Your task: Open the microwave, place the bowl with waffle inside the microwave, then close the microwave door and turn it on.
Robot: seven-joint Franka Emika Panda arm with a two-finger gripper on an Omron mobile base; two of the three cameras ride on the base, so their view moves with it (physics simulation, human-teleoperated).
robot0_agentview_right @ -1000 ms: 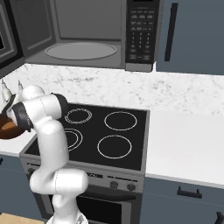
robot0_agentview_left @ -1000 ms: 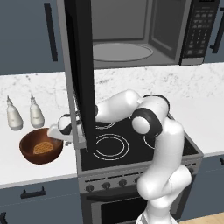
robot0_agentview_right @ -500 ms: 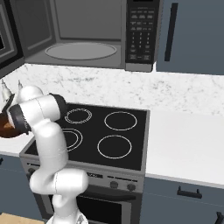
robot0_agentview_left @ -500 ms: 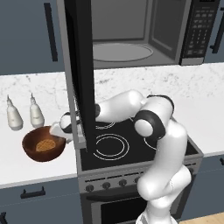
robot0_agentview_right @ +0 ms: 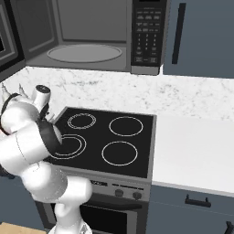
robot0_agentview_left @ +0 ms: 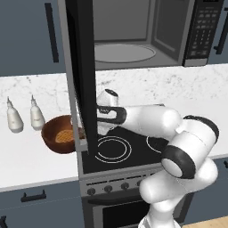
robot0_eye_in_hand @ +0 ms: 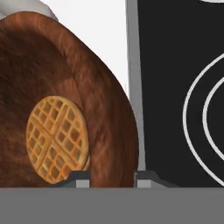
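The round dark reddish-brown wooden bowl (robot0_agentview_left: 60, 134) is held up off the white marbled table (robot0_agentview_left: 26, 158), just left of the black glass stovetop (robot0_agentview_left: 129, 149), with the small round golden-tan waffle (robot0_eye_in_hand: 57, 139) lying inside it. In the left base view the bowl's right side is hidden behind the open steel-framed microwave door (robot0_agentview_left: 82, 71), which stands edge-on towards the camera. In the hand view the bowl's left part runs off the frame, and its rim passes between the two dark fingertips (robot0_eye_in_hand: 78, 177) of the gripper (robot0_eye_in_hand: 109, 177): one tip inside the bowl by the waffle, the other outside, so the jaws straddle the rim. They hold it.

The large dark-grey and steel microwave (robot0_agentview_right: 96, 34) hangs open above the stove, its light grey turntable bare. Two small white bottles (robot0_agentview_left: 24, 116) stand on the table left of the bowl, apart from it.
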